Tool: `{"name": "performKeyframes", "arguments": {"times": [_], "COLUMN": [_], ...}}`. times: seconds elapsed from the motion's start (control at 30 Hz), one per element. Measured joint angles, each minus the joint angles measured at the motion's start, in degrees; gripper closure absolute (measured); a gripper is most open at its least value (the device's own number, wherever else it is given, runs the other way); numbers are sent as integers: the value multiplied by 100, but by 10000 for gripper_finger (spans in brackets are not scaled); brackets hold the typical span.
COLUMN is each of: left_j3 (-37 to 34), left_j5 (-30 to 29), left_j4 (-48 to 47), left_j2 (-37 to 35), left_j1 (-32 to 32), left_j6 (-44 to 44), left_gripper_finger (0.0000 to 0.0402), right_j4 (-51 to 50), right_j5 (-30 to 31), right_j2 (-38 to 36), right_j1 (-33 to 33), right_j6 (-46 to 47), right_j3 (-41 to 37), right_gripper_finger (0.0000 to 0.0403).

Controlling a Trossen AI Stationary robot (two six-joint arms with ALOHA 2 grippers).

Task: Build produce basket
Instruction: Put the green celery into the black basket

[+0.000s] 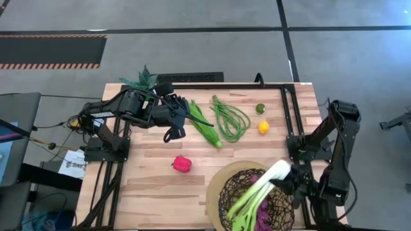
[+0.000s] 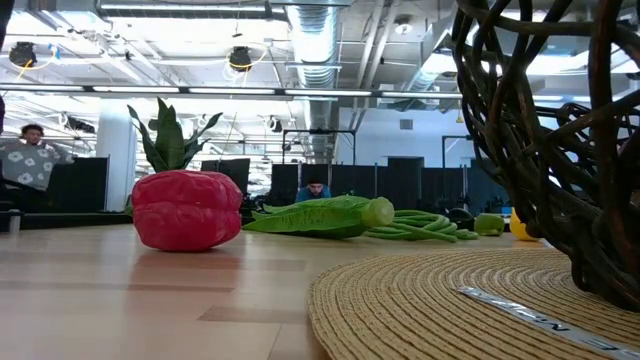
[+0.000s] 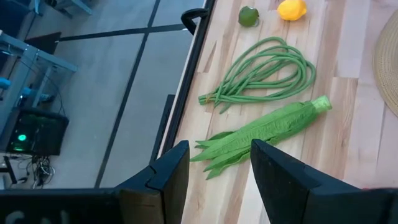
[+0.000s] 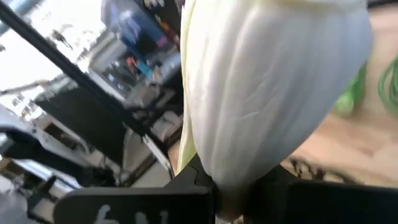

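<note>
The basket (image 1: 239,183) of dark woven wire stands on a round straw mat near the table's near edge, with purple grapes (image 1: 263,215) inside. The white-green leek (image 1: 257,192) lies slanted in it, held by my right gripper (image 1: 290,181), which is shut on its white end. My left gripper (image 1: 173,131) hovers open by the leafy end of the green stalk (image 1: 205,125). In the left wrist view, the stalk (image 3: 261,130) shows beyond the open fingers. Looped beans (image 1: 231,119), lime (image 1: 261,108), lemon (image 1: 264,127) and red pepper (image 1: 182,164) lie on the table. My right gripper pinches the leek's white thick end (image 4: 249,168) between its two fingers, coming from the table's right side. That end is raised over the basket's right rim, and the green leaves (image 1: 241,215) slope down into the basket onto the grapes.
A spiky potted plant (image 1: 144,80) stands at the table's far left corner, behind the left arm. A black frame rail (image 1: 282,109) runs along the far and right sides. The straw mat (image 2: 450,300) spreads under the basket. Bare wood lies around the pepper (image 2: 187,208).
</note>
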Motion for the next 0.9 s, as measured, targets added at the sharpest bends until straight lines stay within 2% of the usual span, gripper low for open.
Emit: {"name": "performKeyframes", "arguments": {"times": [0.17, 0.37, 0.57, 0.7, 0.9], "left_j3": [0, 0, 0, 0, 0], "left_j5": [0, -2, -7, -9, -11], "left_j4": [0, 0, 0, 0, 0], "left_j2": [0, 0, 0, 0, 0], "left_j1": [0, 0, 0, 0, 0], "left_j6": [0, -2, -2, -2, -4], "left_gripper_finger": [242, 242, 242, 242, 242], "right_j4": [126, 96, 100, 179, 183], "right_j5": [-416, -1565, -2392, -2953, -2884], "right_j2": [322, 729, 785, 645, 447], "right_j1": [-181, -596, -893, -1041, -1254], "right_j6": [-55, -12, -196, -410, -1736], "right_j3": [2, 2, 2, 21, 503], "right_gripper_finger": [369, 369, 365, 302, 194]}}
